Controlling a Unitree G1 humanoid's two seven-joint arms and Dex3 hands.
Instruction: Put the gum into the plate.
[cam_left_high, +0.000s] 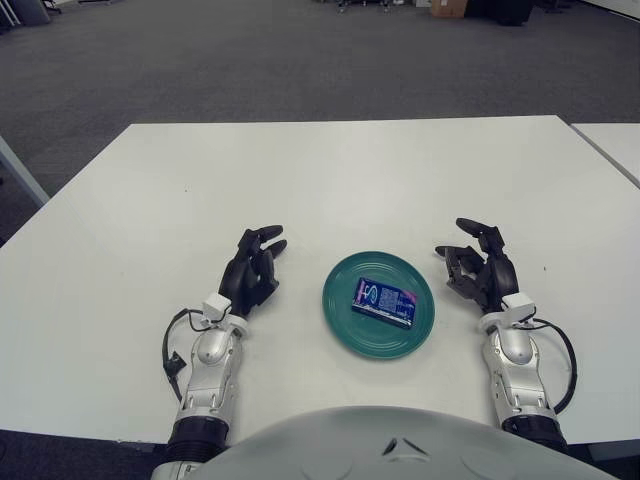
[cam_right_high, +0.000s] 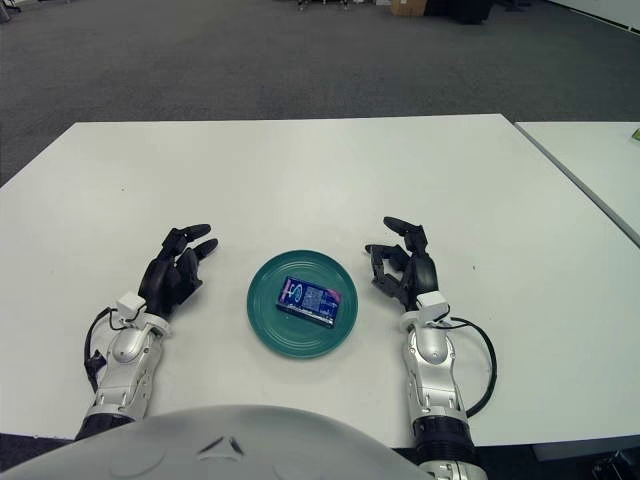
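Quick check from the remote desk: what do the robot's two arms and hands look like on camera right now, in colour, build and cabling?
Both forearms are silver-grey metal shells ending in black multi-fingered hands. The left hand and right hand each carry a small white block at the wrist. A black cable loops beside each forearm, on the outer side. A small green light shows on the right hand.
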